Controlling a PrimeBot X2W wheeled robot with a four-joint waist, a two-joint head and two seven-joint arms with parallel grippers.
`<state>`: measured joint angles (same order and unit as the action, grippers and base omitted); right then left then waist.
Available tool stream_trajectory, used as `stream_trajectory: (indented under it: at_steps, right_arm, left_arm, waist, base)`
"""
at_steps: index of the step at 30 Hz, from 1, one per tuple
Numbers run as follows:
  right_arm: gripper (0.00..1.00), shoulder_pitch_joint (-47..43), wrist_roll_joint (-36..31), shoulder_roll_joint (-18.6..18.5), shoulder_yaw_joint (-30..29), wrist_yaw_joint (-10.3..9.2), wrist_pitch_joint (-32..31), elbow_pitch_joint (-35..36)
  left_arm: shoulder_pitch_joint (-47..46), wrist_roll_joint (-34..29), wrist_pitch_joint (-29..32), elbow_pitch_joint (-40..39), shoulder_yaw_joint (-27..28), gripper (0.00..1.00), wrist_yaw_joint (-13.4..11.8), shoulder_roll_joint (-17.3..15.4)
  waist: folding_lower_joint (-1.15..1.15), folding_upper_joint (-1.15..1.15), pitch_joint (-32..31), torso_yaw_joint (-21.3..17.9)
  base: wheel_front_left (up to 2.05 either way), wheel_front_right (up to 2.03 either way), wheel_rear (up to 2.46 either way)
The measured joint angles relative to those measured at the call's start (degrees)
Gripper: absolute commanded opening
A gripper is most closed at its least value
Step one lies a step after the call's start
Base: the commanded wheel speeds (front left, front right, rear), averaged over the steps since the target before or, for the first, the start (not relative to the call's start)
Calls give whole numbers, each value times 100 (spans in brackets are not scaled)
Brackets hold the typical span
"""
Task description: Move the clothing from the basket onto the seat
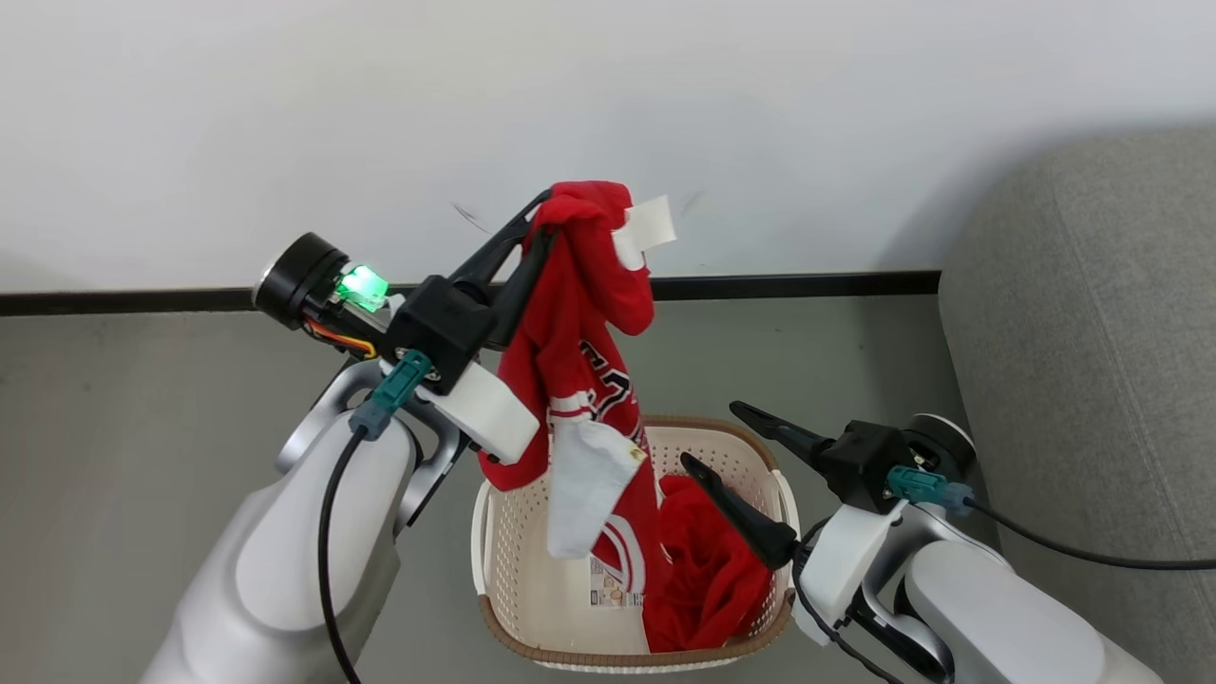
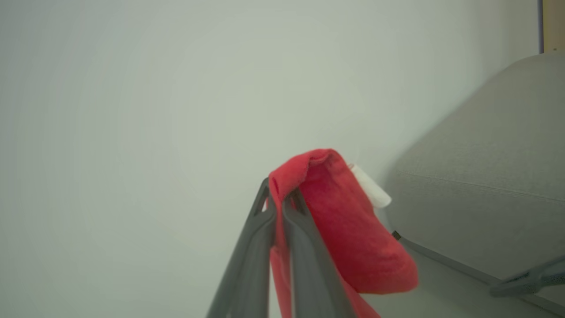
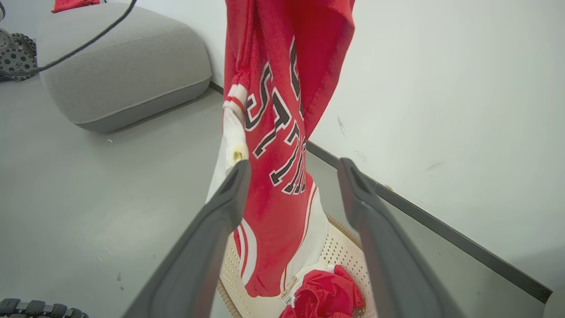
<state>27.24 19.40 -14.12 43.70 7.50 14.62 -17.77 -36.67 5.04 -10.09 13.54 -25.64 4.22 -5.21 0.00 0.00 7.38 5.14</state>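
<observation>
The left gripper [image 1: 543, 202] is pinching a red jersey [image 1: 570, 361] at its very top. Its two fingers are pressing together on a bunched fold, with a white tag [image 1: 651, 223] sticking out just beside the tips, and it is holding that fold high in front of the wall [image 1: 608, 95]. From the pinch the jersey is hanging straight down as one long narrow drape, its long axis upright, and its lower hem is reaching down to the basket [image 1: 513, 560] directly below. I cannot tell whether the hem is clearing the brown rim or dipping inside it. A second jersey [image 1: 708, 560] is lying crumpled in the right part of the basket. The right gripper [image 1: 712, 435] is hovering over the right side of the basket with its fingers spread wide and nothing between them, close to the hanging cloth and pointing toward it. The sofa [image 1: 1083, 332] is sitting to the robot's right, well apart from the held jersey and beyond the right arm, with bare floor [image 1: 855, 361] lying between it and the basket. The coming move is turning on this: the load is hanging from the left arm while the seat is lying off to the right. The carry is probably needing enough lift to bring the long tail over the rim and a handover to the open right gripper, which is the arm nearer the sofa but is holding nothing
</observation>
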Motion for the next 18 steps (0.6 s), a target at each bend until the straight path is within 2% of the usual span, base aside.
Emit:
stream_trajectory:
  at_steps: [10,18]
  right_arm:
    - [100,48,196,31,116,0,0,-346]
    - [100,52,512,208,249,0,0,-553]
  left_arm:
    - [-58,55,304,-219,-383,0,107,138]
    - [-63,213,558,-344,-579,0,168,167]
  waist:
    - [0,0,-419,217]
    - [0,0,-694,437]
  base:
    - [0,0,0]
    - [0,0,0]
